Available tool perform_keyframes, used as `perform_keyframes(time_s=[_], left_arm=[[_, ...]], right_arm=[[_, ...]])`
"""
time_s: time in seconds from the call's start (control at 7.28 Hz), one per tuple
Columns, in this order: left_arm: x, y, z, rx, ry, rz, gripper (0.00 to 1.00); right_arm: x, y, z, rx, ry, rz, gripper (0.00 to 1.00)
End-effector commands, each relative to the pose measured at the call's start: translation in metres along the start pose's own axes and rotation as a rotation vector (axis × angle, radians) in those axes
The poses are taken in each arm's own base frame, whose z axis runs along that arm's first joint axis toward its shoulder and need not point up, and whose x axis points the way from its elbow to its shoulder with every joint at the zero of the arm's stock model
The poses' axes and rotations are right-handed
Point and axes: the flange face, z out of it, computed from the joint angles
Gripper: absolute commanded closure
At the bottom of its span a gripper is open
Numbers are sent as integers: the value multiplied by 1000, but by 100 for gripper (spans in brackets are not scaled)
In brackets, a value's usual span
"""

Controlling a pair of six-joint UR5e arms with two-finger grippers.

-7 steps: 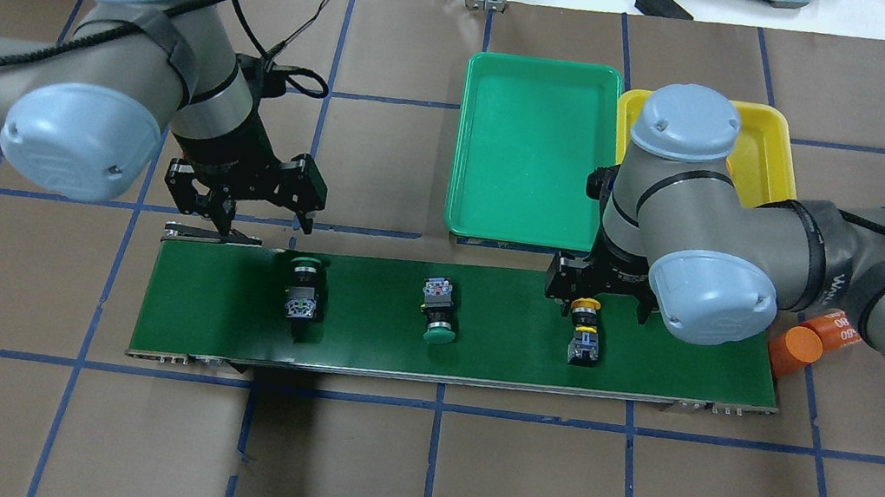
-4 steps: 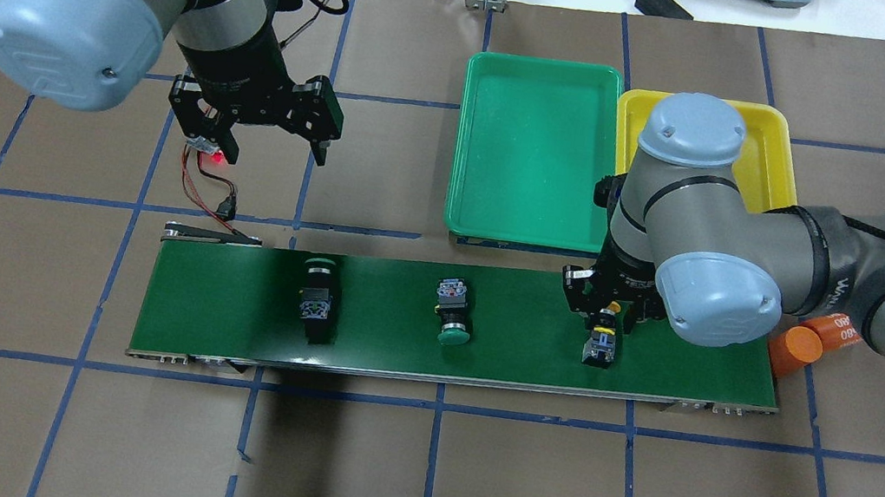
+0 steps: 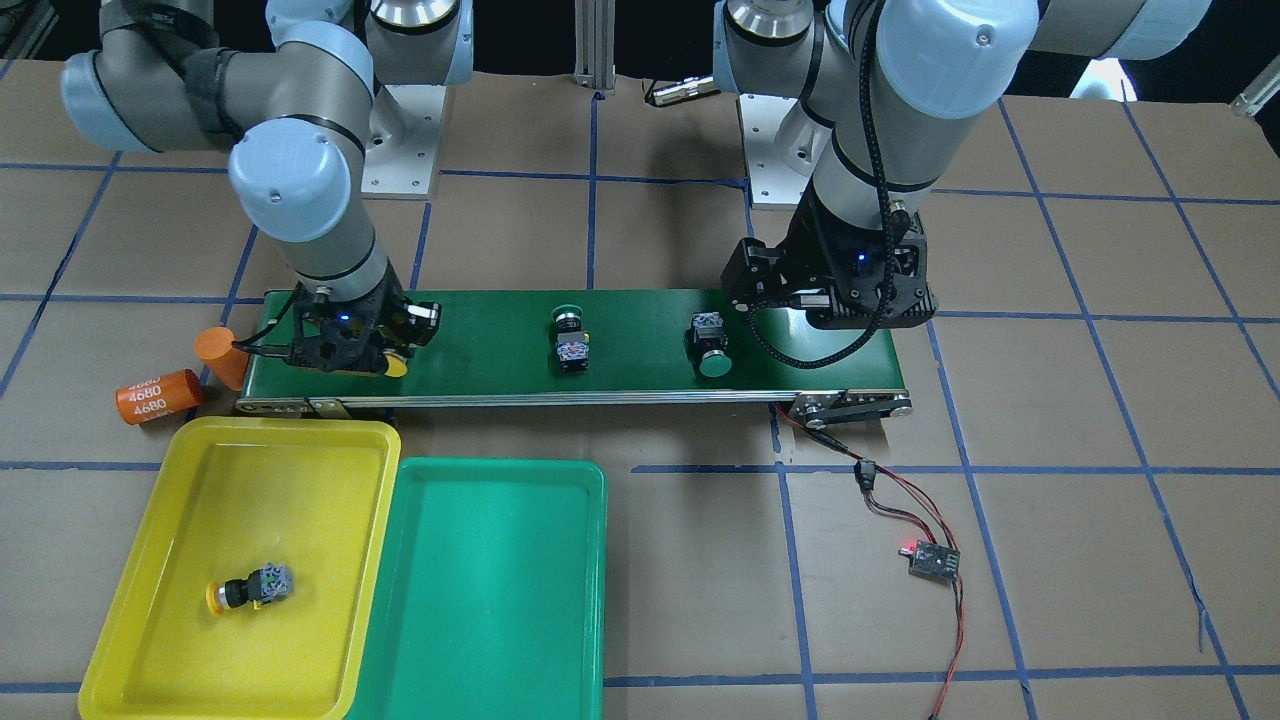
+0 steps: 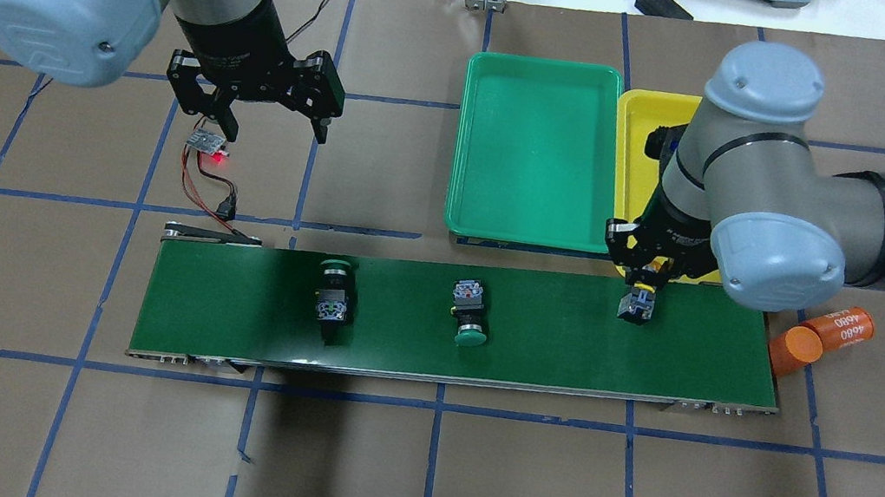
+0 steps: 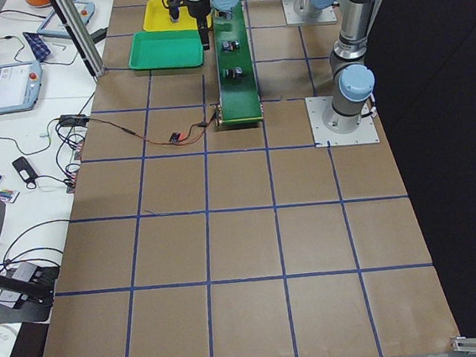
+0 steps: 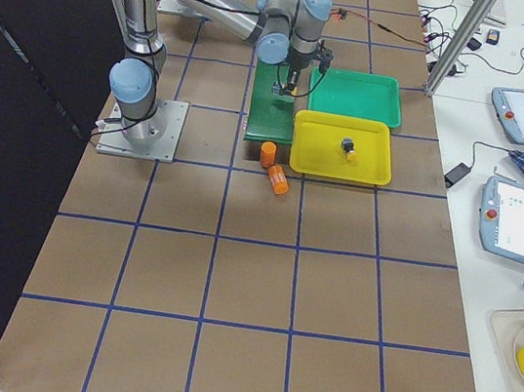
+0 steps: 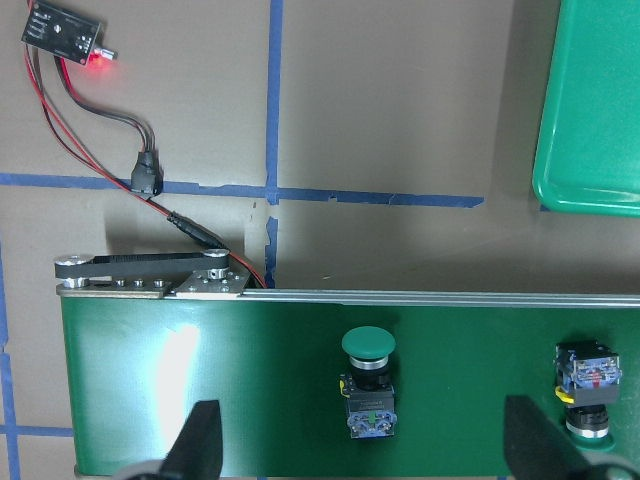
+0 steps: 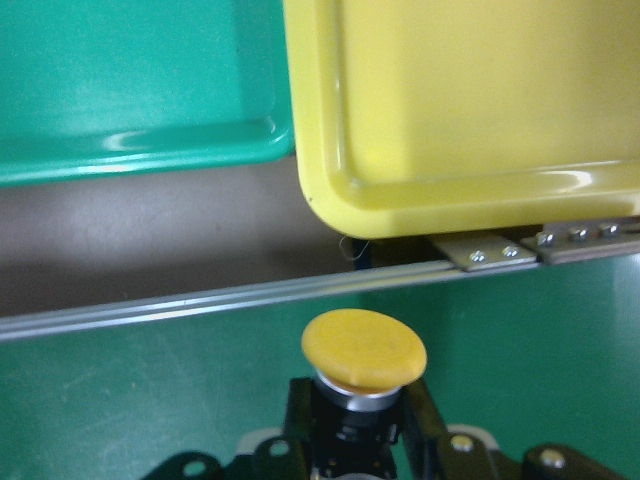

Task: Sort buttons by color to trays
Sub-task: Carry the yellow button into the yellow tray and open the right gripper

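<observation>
My right gripper (image 4: pixel 648 272) is shut on a yellow button (image 4: pixel 636 305) and holds it above the far edge of the belt, by the near corner of the yellow tray (image 4: pixel 766 148). The right wrist view shows its yellow cap (image 8: pixel 364 348) between my fingers. A second yellow button (image 3: pixel 250 590) lies in the yellow tray (image 3: pixel 290 490). Two green buttons (image 4: pixel 334 292) (image 4: pixel 469 316) lie on the belt. The green tray (image 4: pixel 532 148) holds nothing. My left gripper (image 4: pixel 269 116) is open and empty, above the table beyond the belt's left end.
The dark green conveyor belt (image 4: pixel 393 342) runs across the middle. Two orange cylinders (image 4: pixel 796 350) (image 4: pixel 842 324) lie off its right end. A small circuit board with a red light (image 4: pixel 212 147) and its wires lie under my left gripper.
My right gripper has shut on the yellow button and carried it up toward the yellow tray. My left gripper has moved away from the belt. Both green buttons have drifted right along the belt.
</observation>
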Motion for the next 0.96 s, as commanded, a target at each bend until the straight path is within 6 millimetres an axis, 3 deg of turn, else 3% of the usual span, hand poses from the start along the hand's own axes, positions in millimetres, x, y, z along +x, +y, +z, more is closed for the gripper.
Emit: perform_keyframes(time_s=[0.0, 0.14, 0.27, 0.41, 0.55, 0.69, 0.82], left_arm=[[1, 1, -1, 3, 1, -1, 0], [2, 1, 0, 1, 1, -2, 0], [2, 2, -3, 6, 0, -2, 0], [1, 3, -5, 10, 3, -3, 0], [2, 3, -5, 10, 3, -2, 0], [2, 2, -4, 9, 1, -2, 0], [2, 1, -3, 6, 0, -2, 0]], right_arm=[[10, -63, -9, 116, -7, 33, 100], [6, -109, -1, 170, -12, 32, 100], [3, -139, 21, 150, -15, 30, 77], [4, -151, 30, 162, -22, 10, 17], [11, -151, 29, 167, -9, -38, 0], [12, -147, 26, 160, -3, -37, 0], [12, -136, 6, 154, -3, -37, 0]])
